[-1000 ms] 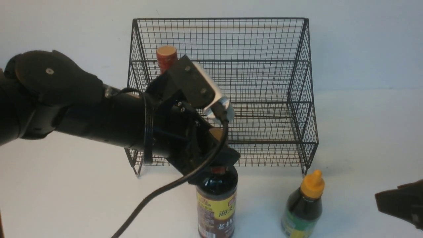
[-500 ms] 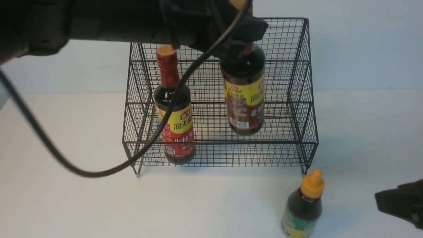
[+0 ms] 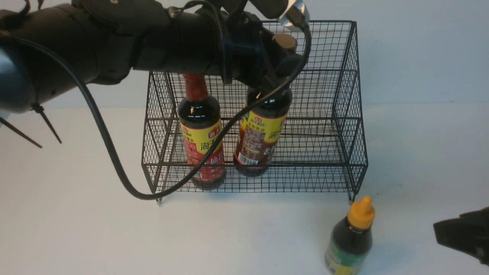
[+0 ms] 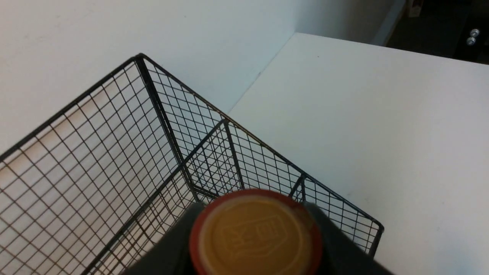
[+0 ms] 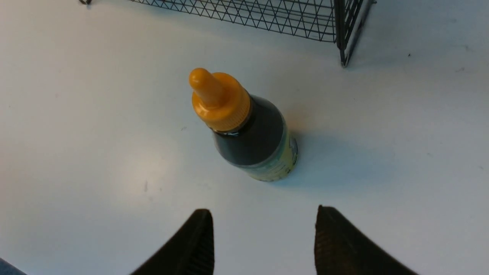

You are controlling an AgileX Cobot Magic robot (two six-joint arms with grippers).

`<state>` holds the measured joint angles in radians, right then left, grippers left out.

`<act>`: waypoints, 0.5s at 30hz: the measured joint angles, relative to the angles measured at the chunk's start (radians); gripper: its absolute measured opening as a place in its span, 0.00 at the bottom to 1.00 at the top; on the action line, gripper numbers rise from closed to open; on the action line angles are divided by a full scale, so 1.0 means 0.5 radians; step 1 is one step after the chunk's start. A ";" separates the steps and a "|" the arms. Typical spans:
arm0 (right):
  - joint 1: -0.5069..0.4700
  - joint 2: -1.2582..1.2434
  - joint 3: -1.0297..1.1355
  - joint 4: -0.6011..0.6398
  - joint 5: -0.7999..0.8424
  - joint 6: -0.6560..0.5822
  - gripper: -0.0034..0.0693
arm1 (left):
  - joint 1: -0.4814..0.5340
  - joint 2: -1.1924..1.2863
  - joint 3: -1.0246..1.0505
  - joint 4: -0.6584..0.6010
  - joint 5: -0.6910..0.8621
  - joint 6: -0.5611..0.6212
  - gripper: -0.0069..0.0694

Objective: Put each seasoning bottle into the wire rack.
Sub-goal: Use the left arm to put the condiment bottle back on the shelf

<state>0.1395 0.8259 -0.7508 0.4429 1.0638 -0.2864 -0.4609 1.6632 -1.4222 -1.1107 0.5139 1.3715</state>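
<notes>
The black wire rack (image 3: 345,114) stands at the back of the table. One tall seasoning bottle (image 3: 201,130) is upright at the left of its lower tier. A second tall bottle (image 3: 259,141) hangs tilted just to its right, its base low in the same tier. My left gripper (image 3: 280,67) is shut on this bottle's red neck. From the left wrist the tan cap (image 4: 255,233) shows between the dark fingers (image 4: 172,248), above the rack (image 4: 160,114). The short orange-capped bottle (image 3: 351,236) (image 5: 248,130) stands in front of the rack's right corner (image 5: 305,23). My right gripper (image 3: 458,233) (image 5: 263,236) is open and empty, just short of it.
The left arm's black cable (image 3: 114,160) loops down in front of the rack's left front foot. A white wall rises right behind the rack. The white table (image 3: 76,229) runs out to both sides.
My left arm lifted the second tall bottle from the table in front of the rack, carried it over the front rim and lowered it into the lower tier. The right arm stayed still.
</notes>
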 joint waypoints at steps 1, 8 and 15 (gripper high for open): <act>0.000 0.000 0.000 0.000 0.000 0.000 0.51 | 0.000 0.009 0.000 -0.003 -0.005 0.000 0.44; 0.000 0.000 0.000 0.000 0.000 0.000 0.51 | 0.000 0.037 0.000 -0.149 -0.042 0.048 0.44; 0.000 0.000 0.000 0.000 0.000 0.000 0.51 | 0.000 0.044 0.023 -0.145 -0.004 0.054 0.44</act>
<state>0.1395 0.8259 -0.7508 0.4429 1.0638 -0.2864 -0.4609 1.6850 -1.4106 -1.1832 0.5119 1.3983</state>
